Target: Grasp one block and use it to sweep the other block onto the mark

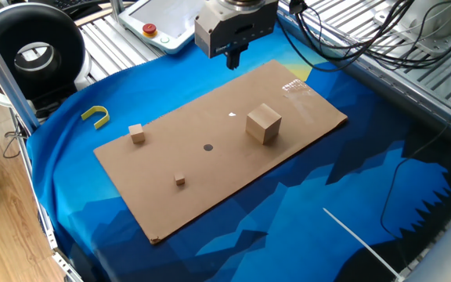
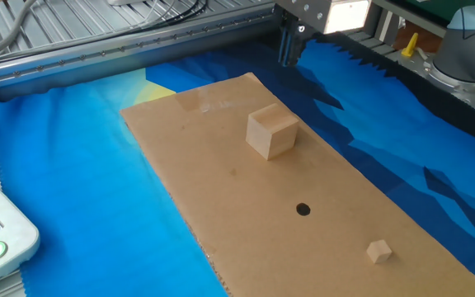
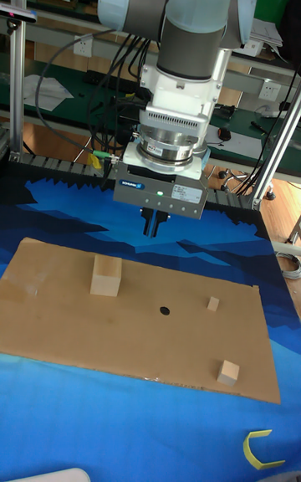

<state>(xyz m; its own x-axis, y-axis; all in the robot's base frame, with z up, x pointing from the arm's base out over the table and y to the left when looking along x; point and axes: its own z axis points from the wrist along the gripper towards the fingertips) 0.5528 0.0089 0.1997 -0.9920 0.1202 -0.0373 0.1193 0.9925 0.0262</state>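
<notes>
The mid-sized pale block (image 1: 137, 134) (image 3: 227, 371) sits near the left end of the brown board (image 1: 304, 117). The tiniest block (image 1: 179, 180) (image 2: 378, 251) (image 3: 212, 304) lies apart from it, nearer the board's front edge. Between them and the big tan cube (image 1: 263, 124) (image 2: 270, 132) is the dark round mark (image 1: 207, 146) (image 2: 303, 209) (image 3: 165, 311). My gripper (image 1: 232, 59) (image 2: 289, 51) (image 3: 153, 223) hangs above the board's far edge, well away from both blocks. Its fingers are together and hold nothing.
A white speck (image 1: 232, 116) and a white printed patch (image 1: 292, 86) mark the board. A yellow hook (image 1: 95, 116) lies on the blue cloth to the left. A teach pendant (image 1: 159, 23), a black round device (image 1: 34, 51) and cables (image 1: 351, 39) stand behind.
</notes>
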